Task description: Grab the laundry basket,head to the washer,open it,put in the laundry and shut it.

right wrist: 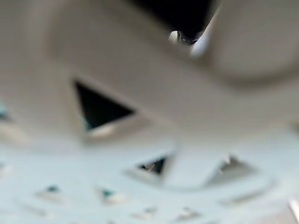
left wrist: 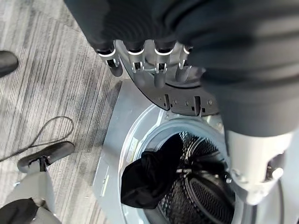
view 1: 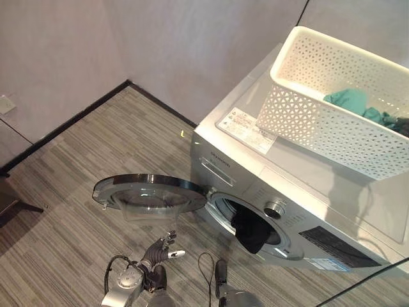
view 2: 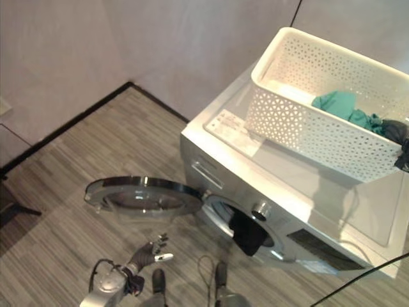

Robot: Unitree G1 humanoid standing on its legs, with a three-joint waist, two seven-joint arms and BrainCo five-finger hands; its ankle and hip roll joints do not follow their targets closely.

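Note:
The silver washer (view 1: 307,188) stands against the wall with its round door (view 1: 148,192) swung wide open to the left. A black garment (view 1: 250,231) hangs out of the drum's mouth (left wrist: 196,186). On the washer's top sits the white perforated laundry basket (view 1: 319,125), holding teal cloth (view 1: 348,100) and dark cloth. My left hand (view 1: 158,252) hovers low below the door, its fingers (left wrist: 135,63) straight and holding nothing. My right hand (view 2: 404,158) is at the basket's right end, with the basket's wall (right wrist: 140,140) very close before it.
Striped grey carpet (view 1: 96,147) spreads left of the washer up to the black skirting and pale walls. A dark furniture leg (view 1: 16,208) juts in at the far left. The open door blocks the floor directly beside the washer's front.

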